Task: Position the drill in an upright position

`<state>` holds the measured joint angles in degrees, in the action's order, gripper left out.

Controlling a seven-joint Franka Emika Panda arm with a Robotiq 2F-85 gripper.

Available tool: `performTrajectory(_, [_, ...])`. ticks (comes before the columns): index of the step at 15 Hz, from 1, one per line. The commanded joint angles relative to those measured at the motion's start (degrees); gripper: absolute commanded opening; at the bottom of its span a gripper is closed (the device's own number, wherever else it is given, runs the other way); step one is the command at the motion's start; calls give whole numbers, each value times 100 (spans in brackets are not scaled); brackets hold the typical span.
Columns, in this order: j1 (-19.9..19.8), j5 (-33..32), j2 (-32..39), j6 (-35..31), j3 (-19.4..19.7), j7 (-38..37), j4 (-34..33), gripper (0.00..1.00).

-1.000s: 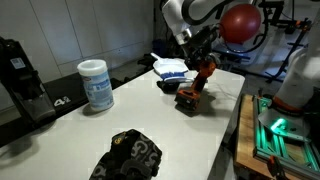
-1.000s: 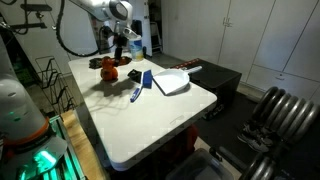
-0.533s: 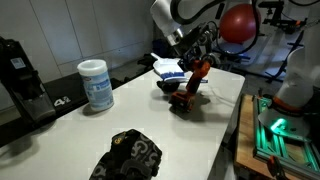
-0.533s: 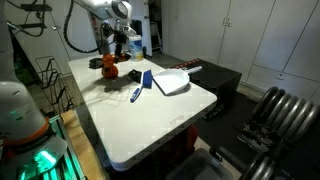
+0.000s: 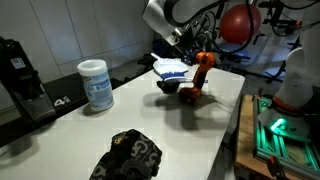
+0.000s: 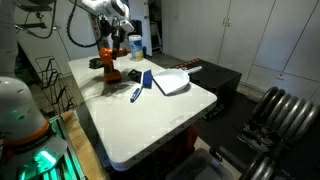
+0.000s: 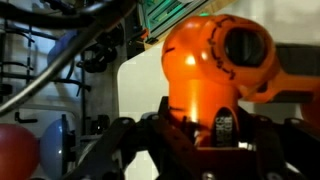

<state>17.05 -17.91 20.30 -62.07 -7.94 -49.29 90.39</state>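
Drill [image 5: 203,72] x1, upright on table [image 5: 150,120], hand [image 7: 205,132] pinching its top, 1 wipes tub [image 5: 96,85], 1 black bag [image 5: 128,155]

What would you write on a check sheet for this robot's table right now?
Surface: white table, bare in the middle.
Job's things: orange drill, standing about upright on its black base.
Clutter: wipes tub, black bundle, white-and-blue item, blue brush.
Grippers: gripper, closed on the drill's top.
Cables: black cables beside the arm in the wrist view; none seen across the table.
Surroundings: red ball, green-lit machine, black gym gear.
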Motion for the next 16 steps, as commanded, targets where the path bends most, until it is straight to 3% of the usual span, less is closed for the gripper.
performTrajectory(1, [238, -453, 337, 686, 46, -80, -512, 30])
performTrajectory(9, [442, -558, 732, 889, 57, -170, -969, 30])
performTrajectory(10, [461, -559, 756, 911, 57, -199, -1003, 44])
performTrajectory(11, [481, -556, 780, 907, 56, -242, -1039, 51])
performTrajectory(14, [526, -553, 855, 936, 59, -298, -1149, 47])
performTrajectory(16, [552, -556, 899, 958, 62, -297, -1220, 53])
